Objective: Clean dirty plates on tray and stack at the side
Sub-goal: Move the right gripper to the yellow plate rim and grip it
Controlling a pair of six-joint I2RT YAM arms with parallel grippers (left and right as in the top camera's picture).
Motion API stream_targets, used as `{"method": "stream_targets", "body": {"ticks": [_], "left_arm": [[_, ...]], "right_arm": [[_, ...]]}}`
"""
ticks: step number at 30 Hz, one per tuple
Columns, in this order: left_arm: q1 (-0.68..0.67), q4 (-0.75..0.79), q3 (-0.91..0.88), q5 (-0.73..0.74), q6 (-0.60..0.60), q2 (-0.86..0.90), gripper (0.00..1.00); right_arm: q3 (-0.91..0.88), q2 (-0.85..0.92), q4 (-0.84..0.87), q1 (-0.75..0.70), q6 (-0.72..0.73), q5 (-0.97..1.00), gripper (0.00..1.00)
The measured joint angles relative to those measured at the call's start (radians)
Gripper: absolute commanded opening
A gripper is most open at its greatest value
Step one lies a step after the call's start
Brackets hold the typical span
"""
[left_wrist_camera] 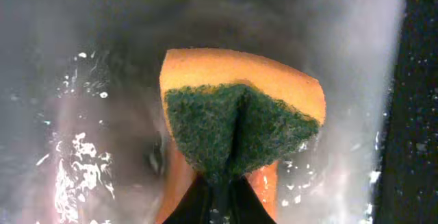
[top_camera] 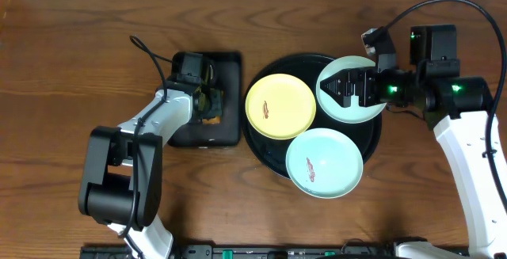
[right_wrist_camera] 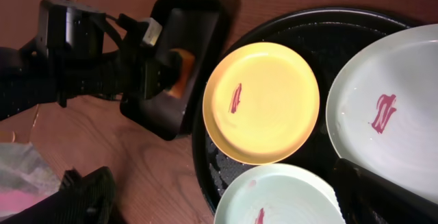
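Left gripper (top_camera: 207, 100): seen at the upper left of the overhead frame, over the small rectangular black tray (top_camera: 226, 132); its fingers (left_wrist_camera: 219, 200) are pressed together on a sponge (left_wrist_camera: 239, 125).
Sponge: orange with a dark green scouring face; it is folded along the middle where it is pinched, green side towards the wrist camera. A wet, glossy surface is seen behind it.
Right gripper (top_camera: 339, 85): held over the upper mint-blue plate (top_camera: 342, 111) at the upper right of the overhead frame. Both dark fingers are shown by the right wrist view, at the lower left and lower right. The jaws are spread, not closed on the rim.
Upper mint-blue plate: placed at the upper right of the round black tray (top_camera: 372, 136), reaching past its rim; a reddish smear (right_wrist_camera: 384, 109) is carried at centre.
Yellow plate (top_camera: 280, 106): laid on the left part of the round tray, just beside both mint plates, with a smear at centre.
Lower mint-blue plate (top_camera: 324, 162): set at the lower right of the tray, overhanging the rim, also smeared.
Table (top_camera: 63, 53): dark wood; both trays are borne on it side by side.
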Motion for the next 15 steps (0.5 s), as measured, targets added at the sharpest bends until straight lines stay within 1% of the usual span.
{"method": "stream_targets", "body": {"ticks": [3,4,7,10,15], "left_arm": [[-0.001,-0.050,0.005,0.012,0.000,-0.009,0.08],[-0.001,-0.074,0.006,0.016,0.000,-0.016,0.17],[-0.002,-0.130,0.006,0.021,0.005,-0.048,0.39],[-0.002,-0.163,0.006,0.027,0.000,-0.093,0.42],[-0.002,-0.197,0.008,0.032,0.000,-0.138,0.41]], "right_arm": [[0.000,0.000,0.000,0.000,0.000,0.000,0.99],[0.000,0.000,0.000,0.000,0.000,0.000,0.99],[0.000,0.000,0.000,0.000,0.000,0.000,0.99],[0.000,0.000,0.000,0.000,0.000,0.000,0.99],[0.000,0.000,0.000,0.000,0.000,0.000,0.99]]}}
